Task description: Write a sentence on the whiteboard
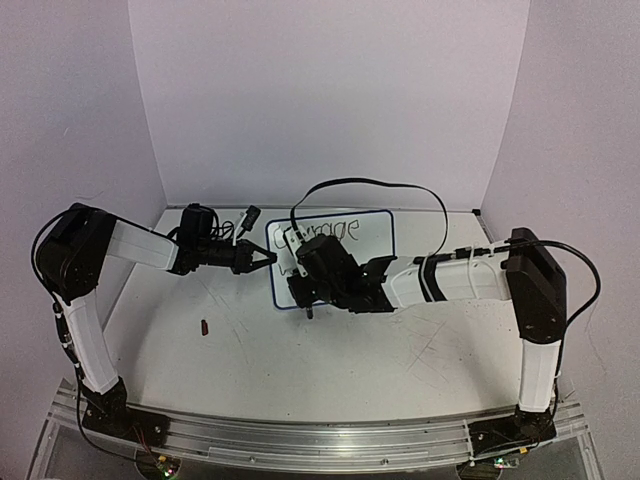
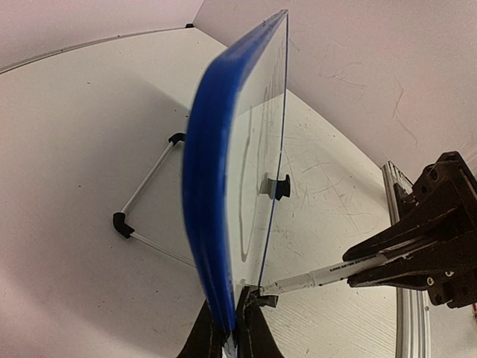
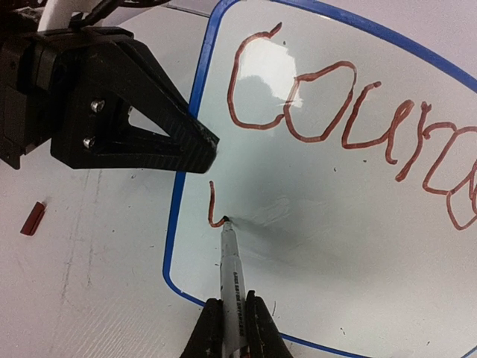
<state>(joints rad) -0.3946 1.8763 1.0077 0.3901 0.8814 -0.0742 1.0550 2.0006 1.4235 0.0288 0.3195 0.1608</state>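
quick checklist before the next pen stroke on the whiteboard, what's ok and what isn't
1. left gripper clamped on whiteboard edge: ok
2. marker pinched in right gripper: ok
3. marker tip touching the board: ok
4. sentence has "Courage" written on top: ok
5. second line written: not ok, only one short stroke
6. tip pressure right: cannot tell

The left arm (image 1: 140, 245) is extended from the table's (image 1: 350, 370) near left corner toward its middle, the left gripper (image 1: 262, 260) clamped on the whiteboard's (image 1: 365, 232) edge. The right arm (image 1: 455, 278) is bent inward from the near right corner, the right gripper (image 3: 234, 309) closed around a marker (image 3: 229, 261).
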